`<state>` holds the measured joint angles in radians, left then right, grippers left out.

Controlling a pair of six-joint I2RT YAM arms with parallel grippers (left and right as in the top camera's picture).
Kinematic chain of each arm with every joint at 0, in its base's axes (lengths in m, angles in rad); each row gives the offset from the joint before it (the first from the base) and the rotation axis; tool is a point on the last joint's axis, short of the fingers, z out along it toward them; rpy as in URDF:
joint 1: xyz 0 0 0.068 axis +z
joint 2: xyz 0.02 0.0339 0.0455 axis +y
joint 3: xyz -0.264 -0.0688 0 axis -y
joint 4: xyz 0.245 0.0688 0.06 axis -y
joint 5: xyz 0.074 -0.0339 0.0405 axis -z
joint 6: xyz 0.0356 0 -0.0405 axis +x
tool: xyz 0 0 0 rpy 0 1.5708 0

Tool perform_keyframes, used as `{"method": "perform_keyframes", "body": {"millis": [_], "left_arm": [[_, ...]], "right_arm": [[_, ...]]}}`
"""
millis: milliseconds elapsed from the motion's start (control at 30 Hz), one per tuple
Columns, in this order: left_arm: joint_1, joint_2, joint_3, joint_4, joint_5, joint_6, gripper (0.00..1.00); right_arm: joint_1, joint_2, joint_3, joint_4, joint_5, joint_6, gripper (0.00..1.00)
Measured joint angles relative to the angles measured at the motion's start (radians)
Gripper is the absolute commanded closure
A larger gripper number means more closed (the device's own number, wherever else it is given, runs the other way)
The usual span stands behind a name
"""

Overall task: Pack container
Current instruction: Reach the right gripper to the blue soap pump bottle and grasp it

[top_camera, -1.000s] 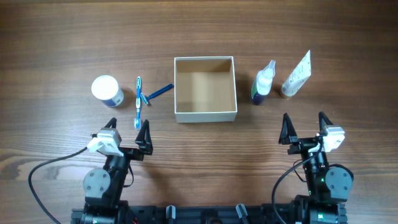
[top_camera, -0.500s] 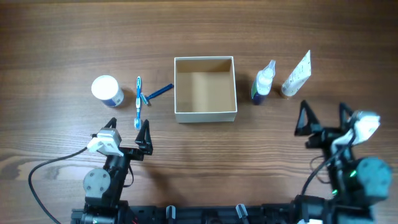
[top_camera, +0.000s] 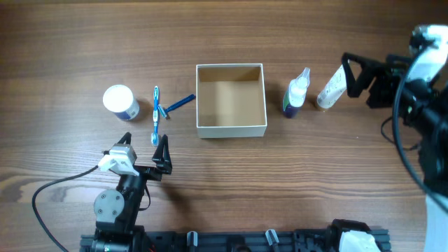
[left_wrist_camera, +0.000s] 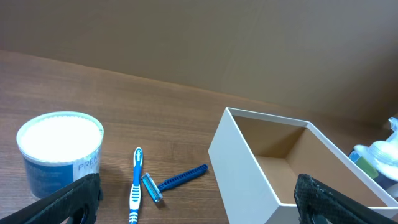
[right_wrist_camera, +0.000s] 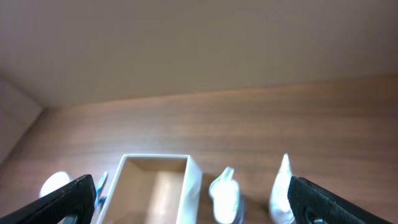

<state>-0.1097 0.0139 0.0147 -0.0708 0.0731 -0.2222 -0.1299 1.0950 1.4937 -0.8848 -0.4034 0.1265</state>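
The container [top_camera: 231,129], a square box with white walls and an empty tan inside, sits mid-table; it also shows in the left wrist view [left_wrist_camera: 249,162] and the right wrist view [right_wrist_camera: 155,186]. Left of it lie a blue toothbrush [top_camera: 155,114], a blue razor [top_camera: 176,104] and a round white jar [top_camera: 120,101]. Right of it stand a spray bottle [top_camera: 297,92] and a white tube [top_camera: 334,84]. My left gripper [top_camera: 143,148] is open and empty, low near the front edge. My right gripper [top_camera: 371,75] is open and empty, raised just right of the tube.
The wooden table [top_camera: 231,28] stretches behind the box. Black cables run from the left arm base [top_camera: 112,210] at the front edge. The right arm [top_camera: 427,105] fills the right side of the overhead view.
My right arm has risen from the front edge and swung back and to the right, its open gripper now beside the tube. The left arm and all objects have not moved.
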Motion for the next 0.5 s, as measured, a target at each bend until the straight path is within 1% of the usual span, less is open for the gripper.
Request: {"method": "perform_keyframes", "body": {"millis": [133,267,433,500], "left_arm": [[0.0,0.0,0.0,0.0,0.0,0.0,0.0],[0.0,0.0,0.0,0.0,0.0,0.0,0.0],[0.0,0.0,0.0,0.0,0.0,0.0,0.0],[0.0,0.0,0.0,0.0,0.0,0.0,0.0]], "right_arm": [[0.028,0.094,0.055,-0.038,0.021,0.029,0.0],[0.141,0.187,0.061,-0.074,0.129,0.072,0.0],[0.316,0.328,0.061,-0.149,0.334,0.154,0.01],[0.352,0.383,0.061,-0.171,0.388,0.187,0.01]]}}
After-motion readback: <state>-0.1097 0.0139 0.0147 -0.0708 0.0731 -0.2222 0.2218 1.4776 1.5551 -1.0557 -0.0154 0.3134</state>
